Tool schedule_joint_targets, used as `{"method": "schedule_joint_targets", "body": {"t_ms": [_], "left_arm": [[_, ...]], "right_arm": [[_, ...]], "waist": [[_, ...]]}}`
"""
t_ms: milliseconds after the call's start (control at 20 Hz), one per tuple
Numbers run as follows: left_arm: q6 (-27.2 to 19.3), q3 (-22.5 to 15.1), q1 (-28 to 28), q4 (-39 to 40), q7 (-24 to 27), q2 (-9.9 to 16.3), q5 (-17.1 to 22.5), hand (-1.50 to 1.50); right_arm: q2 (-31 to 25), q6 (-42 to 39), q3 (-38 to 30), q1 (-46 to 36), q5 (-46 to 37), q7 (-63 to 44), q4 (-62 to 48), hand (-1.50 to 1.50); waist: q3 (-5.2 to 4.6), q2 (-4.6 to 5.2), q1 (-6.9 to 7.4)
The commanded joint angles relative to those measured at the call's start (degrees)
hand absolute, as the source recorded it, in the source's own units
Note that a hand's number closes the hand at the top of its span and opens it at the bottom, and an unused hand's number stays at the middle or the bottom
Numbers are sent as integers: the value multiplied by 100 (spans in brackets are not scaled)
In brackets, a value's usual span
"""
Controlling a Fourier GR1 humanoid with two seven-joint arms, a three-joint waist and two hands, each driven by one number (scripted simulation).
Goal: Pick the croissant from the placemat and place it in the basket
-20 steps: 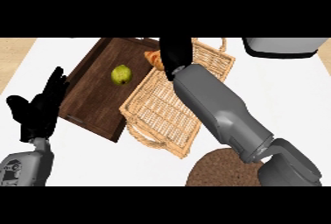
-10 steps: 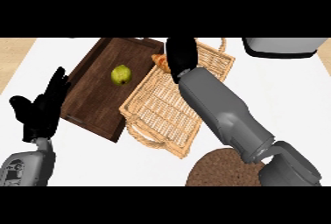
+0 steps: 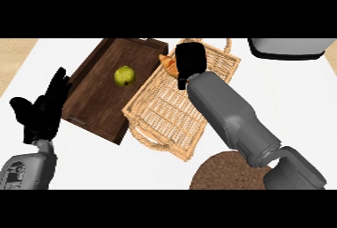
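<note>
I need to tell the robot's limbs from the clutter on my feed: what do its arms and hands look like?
Both forearms are smooth grey shells, rounded and blocky, with a darker grey segment at the lower end of the right one. Each ends in an all-black hand: the left hand and the right hand. The left forearm carries small dark markings. No cables or sleeves show.

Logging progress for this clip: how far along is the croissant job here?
Done: the croissant is off the round placemat. In hand: the right hand holds it over the basket, at its far end. Left: releasing it inside. The left hand rests open at the view's left.
</note>
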State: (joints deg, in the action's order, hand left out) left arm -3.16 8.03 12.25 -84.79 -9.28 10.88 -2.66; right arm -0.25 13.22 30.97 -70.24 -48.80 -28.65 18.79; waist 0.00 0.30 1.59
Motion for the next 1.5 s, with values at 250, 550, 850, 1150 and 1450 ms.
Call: {"method": "schedule_joint_targets", "body": {"t_ms": [250,550,850,1150,1450], "left_arm": [[48,-122,-216,-309,-55,-59,-42,0],[-129,-159,-35,131,141,-221,-184,0],[158,115,54,-39,-140,128,90,0],[-26,133,-59,146,160,-18,-11,0],[34,171,-124,41,42,63,20,0]], "right_arm": [[25,-531,-105,196,248,-342,308,150],[25,-666,-389,2,298,-519,-265,150],[25,524,-492,428,454,-588,539,-150],[23,1218,-1294,203,874,-353,991,-150],[-275,1637,-1789,757,1243,-566,1976,-150]], "waist": [[-1,-12,12],[-2,20,6],[1,-2,-5],[1,-25,-129],[3,-79,-278]]}}
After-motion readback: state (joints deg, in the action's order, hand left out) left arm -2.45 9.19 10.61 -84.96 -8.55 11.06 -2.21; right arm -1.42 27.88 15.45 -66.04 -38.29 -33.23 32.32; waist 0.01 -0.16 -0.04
